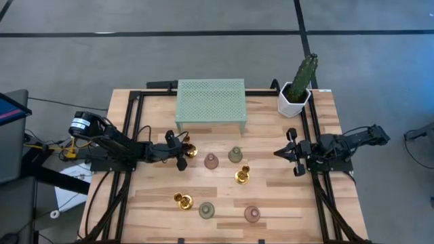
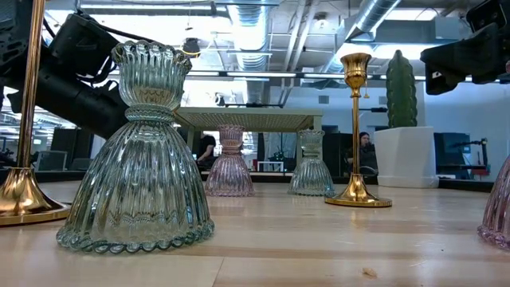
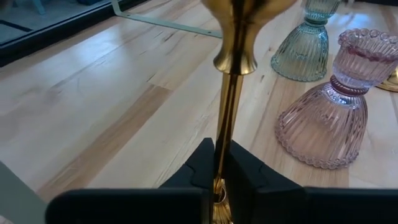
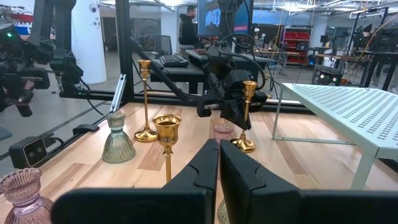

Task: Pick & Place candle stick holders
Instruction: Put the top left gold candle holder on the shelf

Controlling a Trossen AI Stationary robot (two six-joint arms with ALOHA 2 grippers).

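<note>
A gold candle holder (image 1: 190, 150) is clamped by its thin stem between the fingers of the left gripper (image 1: 182, 150), as is seen in the left wrist view, where the stem (image 3: 227, 118) rises straight up from between the dark pads. The holder stands upright on the table (image 1: 285, 203), just in front of the near left leg of the mint green perforated stand (image 1: 210, 100).

Three gold holders are counted in all: the clamped one, one (image 1: 242, 175) near the table's middle, and one (image 1: 183, 200) toward the front. Two pink glass holders are seen, one (image 1: 211, 161) just beside the clamped gold one and one (image 1: 251, 214) near the front edge. Two green glass holders are seen, one (image 1: 235, 155) next to the rear pink one and one (image 1: 206, 211) at the front, close to the front gold holder.

Bare wood is left along the left side of the table and between the middle group and the right rail. The front pair of glass holders stands near the front edge.

The right gripper (image 1: 294, 153) is held at the right side, well apart from all the holders, with its fingers pressed together on nothing. A cactus in a white pot (image 1: 296, 95) is placed at the back right corner, just beside the stand.
</note>
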